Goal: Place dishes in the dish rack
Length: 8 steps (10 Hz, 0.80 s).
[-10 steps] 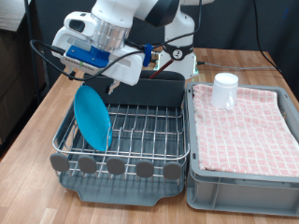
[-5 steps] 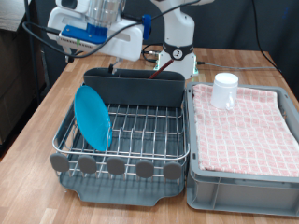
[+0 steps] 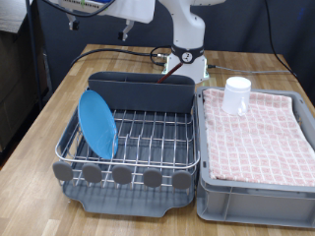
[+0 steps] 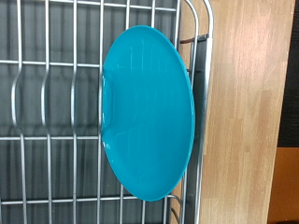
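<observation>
The bright-blue plate stands on edge in the dish rack, at the rack's side towards the exterior view's left. It fills the wrist view, leaning among the rack's wires. The white mug stands upside down on the pink checked cloth at the exterior view's right. The tall grey utensil bin is at the back of the rack. Only the underside of my hand shows at the exterior view's top edge, high above the plate, with its two fingers hanging down. The wooden spoon's handle sticks out of the bin.
The grey crate holding the cloth sits right beside the rack. The robot base and cables stand behind the rack. The wooden table runs along the exterior view's left, with a dark edge beyond it.
My hand has risen straight up from beside the plate until it is almost out of the exterior view's top. The plate stays standing in the rack. The mug has not moved.
</observation>
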Tool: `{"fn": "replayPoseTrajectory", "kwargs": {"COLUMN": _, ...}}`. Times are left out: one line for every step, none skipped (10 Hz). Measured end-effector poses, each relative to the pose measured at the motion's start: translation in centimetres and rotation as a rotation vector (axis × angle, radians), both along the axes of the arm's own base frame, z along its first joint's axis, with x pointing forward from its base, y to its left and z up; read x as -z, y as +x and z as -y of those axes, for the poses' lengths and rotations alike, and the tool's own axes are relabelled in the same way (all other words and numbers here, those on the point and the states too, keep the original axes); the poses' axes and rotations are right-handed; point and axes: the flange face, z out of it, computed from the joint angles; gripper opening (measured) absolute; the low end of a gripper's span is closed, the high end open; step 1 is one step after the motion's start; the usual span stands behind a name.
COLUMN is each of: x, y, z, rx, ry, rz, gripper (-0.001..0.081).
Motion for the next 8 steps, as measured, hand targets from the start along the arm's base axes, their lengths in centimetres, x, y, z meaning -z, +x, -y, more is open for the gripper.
{"fn": "replayPoseTrajectory", "kwargs": {"x": 0.2, "y": 0.1, "z": 0.0, "rx": 0.001, "ry": 0.003, "rz": 0.001, "gripper": 0.0803}}
{"fn": "replayPoseTrajectory", "kwargs": {"x": 0.2, "y": 0.1, "z": -0.2, "rx": 0.005, "ry": 0.024, "rz": 0.006, "gripper": 0.0803}}
{"fn": "replayPoseTrajectory", "kwargs": {"x": 0.3, "y": 0.2, "z": -0.8, "rx": -0.002, "ry": 0.05, "rz": 0.008, "gripper": 0.0803}}
{"fn": "replayPoseTrajectory", "kwargs": {"x": 0.4, "y": 0.3, "z": -1.9, "rx": -0.011, "ry": 0.089, "rz": -0.006, "gripper": 0.0803}}
{"fn": "replayPoseTrajectory", "kwargs": {"x": 0.6, "y": 0.4, "z": -3.6, "rx": -0.029, "ry": 0.124, "rz": -0.03, "gripper": 0.0803}}
{"fn": "replayPoseTrajectory", "kwargs": {"x": 0.7, "y": 0.6, "z": -5.5, "rx": -0.052, "ry": 0.147, "rz": -0.045, "gripper": 0.0803}}
{"fn": "replayPoseTrajectory", "kwargs": {"x": 0.8, "y": 0.8, "z": -7.3, "rx": -0.073, "ry": 0.158, "rz": -0.049, "gripper": 0.0803}}
{"fn": "replayPoseTrajectory", "kwargs": {"x": 1.0, "y": 0.8, "z": -9.1, "rx": -0.068, "ry": 0.171, "rz": -0.042, "gripper": 0.0803}}
